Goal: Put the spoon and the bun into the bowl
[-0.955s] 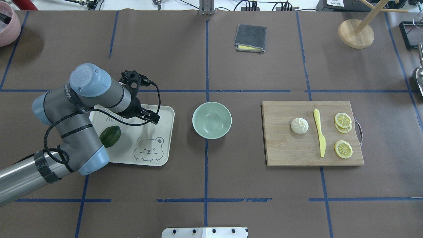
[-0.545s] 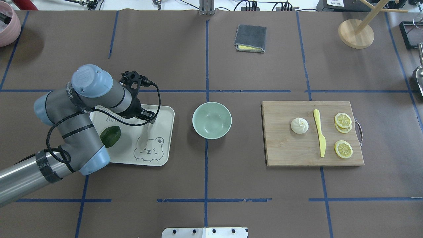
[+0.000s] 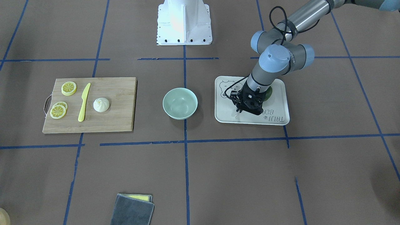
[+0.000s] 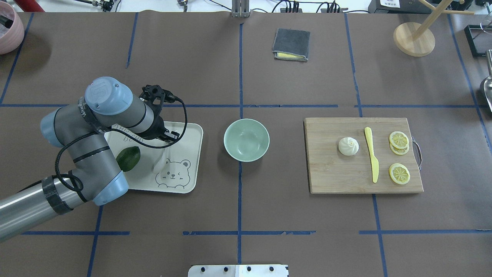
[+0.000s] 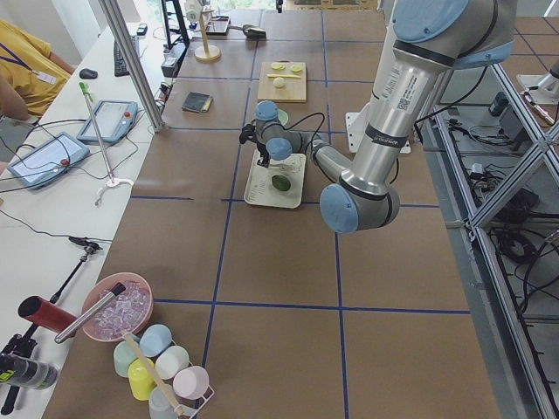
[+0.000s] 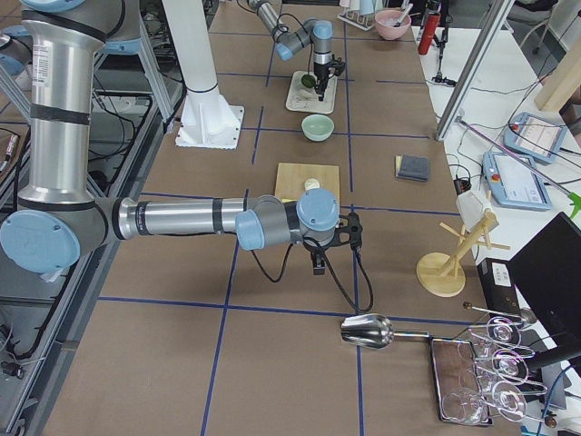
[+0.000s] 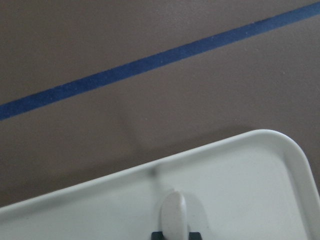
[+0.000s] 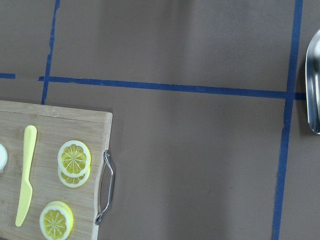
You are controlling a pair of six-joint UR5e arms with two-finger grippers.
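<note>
Your left end effector point(image 4: 169, 137) is clamped on the spoon point(image 4: 159, 163) by its handle, over the tray point(image 4: 194, 154). The spoon's long axis runs from the handle on the far side to the scoop nearest the robot. You can't tell the right end effector's point(image 6: 319, 263) grip from here.

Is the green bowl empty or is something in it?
Empty. The bowl shows a bare inside; the bun lies on the cutting board, the spoon at the tray.

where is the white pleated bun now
In the overhead view, the small white pleated bun sits on the wooden cutting board at right, just left of the yellow plastic knife.
</note>
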